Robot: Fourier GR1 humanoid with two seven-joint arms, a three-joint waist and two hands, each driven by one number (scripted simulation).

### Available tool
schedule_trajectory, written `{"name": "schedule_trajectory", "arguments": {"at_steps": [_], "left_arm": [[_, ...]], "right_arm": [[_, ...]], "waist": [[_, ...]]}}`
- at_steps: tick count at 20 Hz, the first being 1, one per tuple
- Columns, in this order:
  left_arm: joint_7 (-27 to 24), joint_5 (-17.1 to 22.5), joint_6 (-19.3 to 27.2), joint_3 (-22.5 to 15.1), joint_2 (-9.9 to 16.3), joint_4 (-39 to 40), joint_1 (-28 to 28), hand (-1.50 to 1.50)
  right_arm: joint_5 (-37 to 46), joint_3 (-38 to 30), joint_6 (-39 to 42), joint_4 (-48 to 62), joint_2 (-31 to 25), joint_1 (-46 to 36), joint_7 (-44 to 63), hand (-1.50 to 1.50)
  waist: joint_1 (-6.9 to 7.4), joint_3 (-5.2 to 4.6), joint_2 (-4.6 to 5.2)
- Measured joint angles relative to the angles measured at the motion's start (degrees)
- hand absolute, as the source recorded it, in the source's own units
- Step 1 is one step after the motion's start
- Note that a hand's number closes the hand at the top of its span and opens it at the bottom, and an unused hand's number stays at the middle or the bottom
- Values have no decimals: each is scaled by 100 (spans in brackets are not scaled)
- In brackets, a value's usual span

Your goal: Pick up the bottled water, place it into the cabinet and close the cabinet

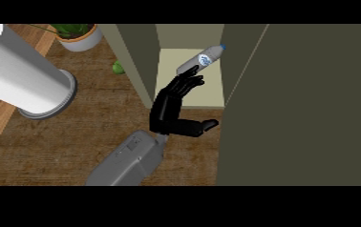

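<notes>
One hand (171,108) reaches into the cabinet (190,73), fingers (189,82) nearly straight, tips touching the bottled water (202,59), which tilts cap-end up-right.

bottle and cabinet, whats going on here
One robot hand reaches into the open cabinet, its fingers stretched up against the lower end of the bottled water. The bottle lies tilted over the pale shelf inside, cap end pointing deeper in. The cabinet door stands open at the right, so closing is not yet done. Only one forearm shows; which arm it is cannot be told.
</notes>
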Motion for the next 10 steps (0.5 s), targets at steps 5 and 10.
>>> {"name": "schedule_trajectory", "arguments": {"at_steps": [5, 10], "left_arm": [[-67, -92, 194, -287, 547, -1220, 1263, -150], [-212, -69, 166, -345, 1284, -2349, 2396, -150]], "right_arm": [[79, 124, -94, -13, -25, 112, -107, -150], [153, 278, 33, -31, -331, 137, -93, 150]], "waist": [[82, 1, -12], [150, -4, 3]]}}
